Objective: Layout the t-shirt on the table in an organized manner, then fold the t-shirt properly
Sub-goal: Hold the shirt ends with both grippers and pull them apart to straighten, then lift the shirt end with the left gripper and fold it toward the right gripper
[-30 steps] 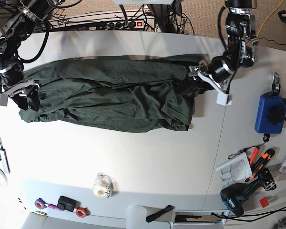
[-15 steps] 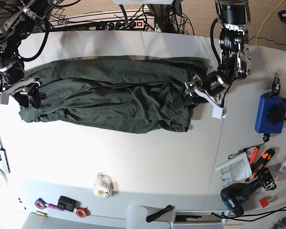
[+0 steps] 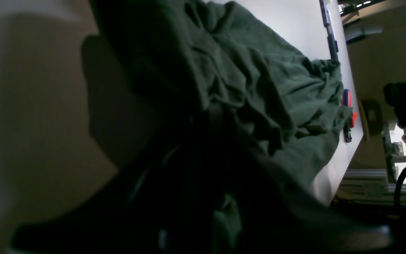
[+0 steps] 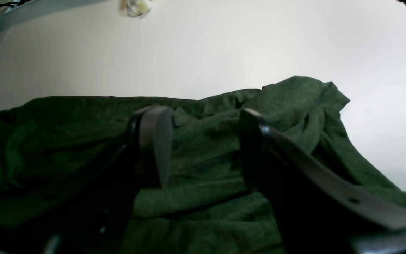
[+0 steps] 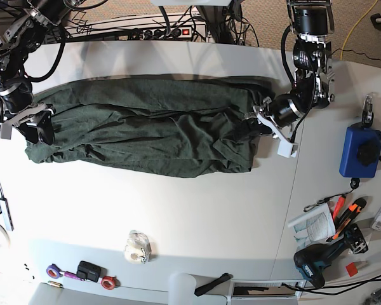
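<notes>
Bare white tabletop [image 5: 197, 210] stretched wide on the near side of the large dark green knit t-shirt [image 5: 146, 127], with only a narrower strip left along the far edge. Clutter sat well apart: a small crumpled white wad [image 5: 137, 247] nearer the front, a blue rectangular pouch [image 5: 360, 150] and hand tools [image 5: 343, 219] beyond the thin seam line. The garment lay spread lengthwise and rumpled. The right gripper [image 5: 37, 121] sat at one end of the cloth, its dark fingers [image 4: 153, 141] standing apart with green folds showing between and beneath them. The left gripper [image 5: 267, 124] pressed at the opposite end; its wrist view was too dark to show the jaws, so whether they had closed on the fabric I could not tell.
</notes>
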Controlling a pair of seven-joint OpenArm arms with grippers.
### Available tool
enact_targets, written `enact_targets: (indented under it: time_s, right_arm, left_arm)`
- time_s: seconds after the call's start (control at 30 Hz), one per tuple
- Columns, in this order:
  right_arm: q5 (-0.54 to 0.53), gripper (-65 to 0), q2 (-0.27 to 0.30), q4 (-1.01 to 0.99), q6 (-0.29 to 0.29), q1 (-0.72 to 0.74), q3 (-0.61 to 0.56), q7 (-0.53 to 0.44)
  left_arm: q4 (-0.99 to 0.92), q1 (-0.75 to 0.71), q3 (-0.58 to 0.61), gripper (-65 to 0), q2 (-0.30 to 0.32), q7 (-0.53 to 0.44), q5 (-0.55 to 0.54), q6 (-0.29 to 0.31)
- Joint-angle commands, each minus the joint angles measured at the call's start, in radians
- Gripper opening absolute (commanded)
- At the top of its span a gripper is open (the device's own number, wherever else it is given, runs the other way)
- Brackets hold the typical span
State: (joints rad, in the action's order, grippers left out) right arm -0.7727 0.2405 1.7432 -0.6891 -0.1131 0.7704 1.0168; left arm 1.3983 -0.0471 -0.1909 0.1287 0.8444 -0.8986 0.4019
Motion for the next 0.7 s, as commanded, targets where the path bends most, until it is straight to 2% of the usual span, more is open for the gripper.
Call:
enact_targets:
  time_s: [0.0,0.13,0.23,0.37,0.5,0.57,0.67]
  right_arm:
    - [-0.024,-34.1,0.020,0.018,-0.009,0.011,0.003,-0.030]
    - [-0.023,-34.1,0.020,0.018,-0.009,0.011,0.003,-0.035]
    - [-0.014,-34.1,0.019,0.018,-0.009,0.011,0.003,-0.058]
    - [0.046,-34.1,0.019,0.017,-0.009,0.011,0.003,-0.100]
    - [0.067,-34.1,0.019,0.017,-0.009,0.011,0.003,-0.105]
    - [0.067,-34.1,0.017,0.017,-0.009,0.011,0.003,-0.105]
    - [0.089,-34.1,0.017,0.017,-0.009,0.011,0.003,-0.105]
  left_arm:
    - [-0.011,-0.019,0.003,-65.0,0.002,0.045,0.021,-0.014]
    - [0.058,-0.019,0.004,-65.0,0.002,0.038,-0.056,0.130]
    - [0.132,-0.019,0.004,-65.0,0.002,0.038,-0.099,0.195]
    - [0.212,-0.019,0.024,-65.0,0.002,0.037,-0.113,0.202]
    - [0.231,-0.016,0.106,-65.0,0.002,0.011,-0.109,0.202]
    - [0.231,-0.013,0.169,-65.0,-0.001,-0.016,-0.087,0.202]
    - [0.231,0.004,0.257,-65.0,-0.032,-0.053,0.001,0.201]
